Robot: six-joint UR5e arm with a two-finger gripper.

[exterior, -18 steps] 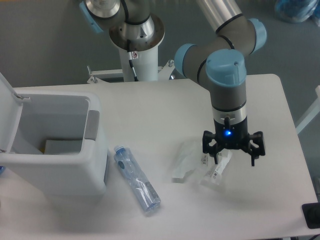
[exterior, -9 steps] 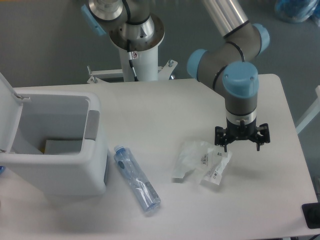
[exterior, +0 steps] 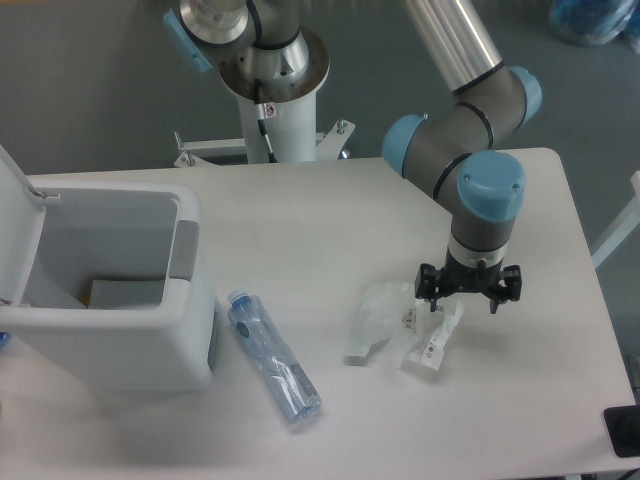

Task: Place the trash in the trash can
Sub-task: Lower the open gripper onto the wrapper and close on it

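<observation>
Two crumpled clear wrappers, pieces of the trash, lie mid-table: one (exterior: 378, 318) to the left and a smaller labelled one (exterior: 432, 343) beside it. A flattened clear bottle (exterior: 273, 357) with a blue cap lies between them and the trash can (exterior: 150, 355). The white can stands at the left edge with its lid (exterior: 15, 225) swung up. My gripper (exterior: 462, 303) points straight down, open, just above the right end of the wrappers, with nothing between its fingers.
A pale flat piece (exterior: 125, 292) lies at the bottom of the can. The robot's white base (exterior: 272, 75) stands behind the table. A black object (exterior: 622, 430) sits at the front right corner, and a blue bag (exterior: 595, 20) lies on the floor beyond.
The gripper shifted right and away from over the wrappers, then came back slightly left and lower. It stays open. The wrappers and the bottle have not moved.
</observation>
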